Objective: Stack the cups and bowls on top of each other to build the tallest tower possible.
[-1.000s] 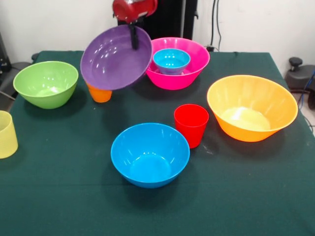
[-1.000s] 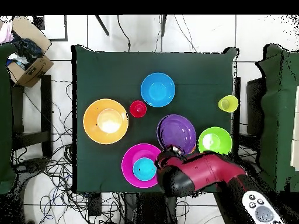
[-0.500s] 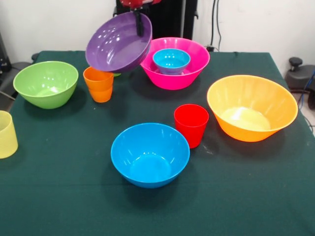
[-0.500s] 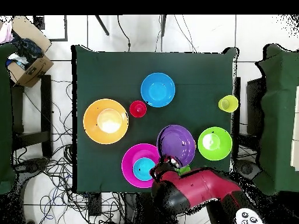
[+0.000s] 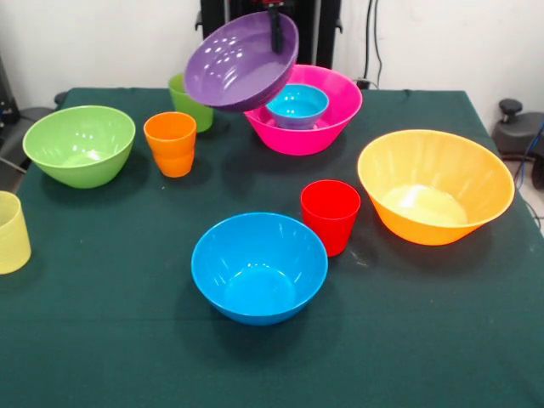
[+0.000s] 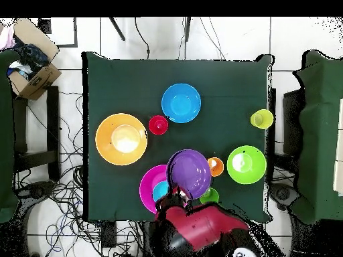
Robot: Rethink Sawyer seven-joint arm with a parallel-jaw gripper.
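Note:
My gripper (image 5: 275,32) is shut on the rim of the purple bowl (image 5: 236,61), which hangs tilted in the air and partly over the pink bowl (image 5: 336,127). A small blue bowl (image 5: 296,104) sits inside the pink one. In the overhead view the purple bowl (image 6: 189,174) overlaps the pink bowl (image 6: 146,189), with the red arm (image 6: 197,229) below it. The orange cup (image 5: 170,143) and green cup (image 5: 189,104) stand to the left, beside the lime green bowl (image 5: 79,143). The large blue bowl (image 5: 259,266), red cup (image 5: 330,215), orange bowl (image 5: 435,185) and yellow cup (image 5: 10,231) stand apart.
A dark green cloth (image 5: 127,340) covers the table. The yellow cup stands close to the table's left edge in the front view. Off the table, a cardboard box (image 6: 30,70) and loose cables (image 6: 63,194) lie on the floor.
The gripper has carried the purple bowl up and to the right in the front view, from beside the orange cup to over the pink bowl. The green cup now shows.

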